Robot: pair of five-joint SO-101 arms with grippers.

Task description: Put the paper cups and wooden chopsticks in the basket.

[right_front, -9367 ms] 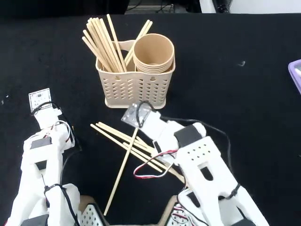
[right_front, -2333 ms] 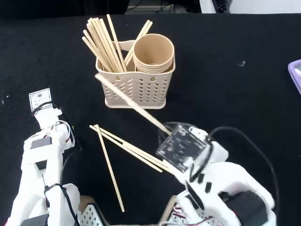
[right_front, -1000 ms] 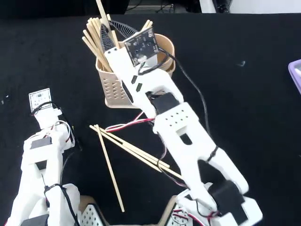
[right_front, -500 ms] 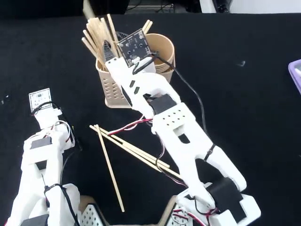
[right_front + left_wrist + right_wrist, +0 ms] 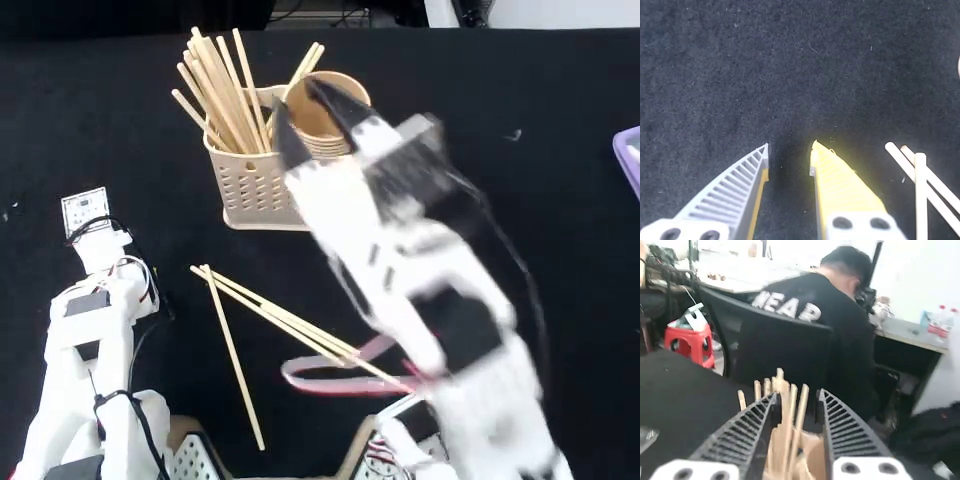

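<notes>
A beige slotted basket (image 5: 250,190) stands at the back of the black table. It holds a bundle of wooden chopsticks (image 5: 220,90) and stacked paper cups (image 5: 308,118). My right gripper (image 5: 295,100) hovers over the basket, open and holding nothing; in the right wrist view (image 5: 797,400) the upright chopstick tips (image 5: 787,410) show beyond its fingers. Several loose chopsticks (image 5: 285,320) lie on the cloth in front, with a single one (image 5: 232,355) crossing them. My left gripper (image 5: 790,147) is open just above bare cloth, with chopstick ends (image 5: 920,185) beside it. The left arm (image 5: 95,310) is folded at the near left.
A white tag (image 5: 84,210) sits at the tip of the left arm. A purple object (image 5: 628,150) pokes in at the right edge. A red cable loop (image 5: 330,375) from the right arm hangs over the loose chopsticks.
The right arm picked one chopstick from the table, carried it up to the basket and let it go among the bundle. It is now swinging right with its gripper open. The left arm is still.
</notes>
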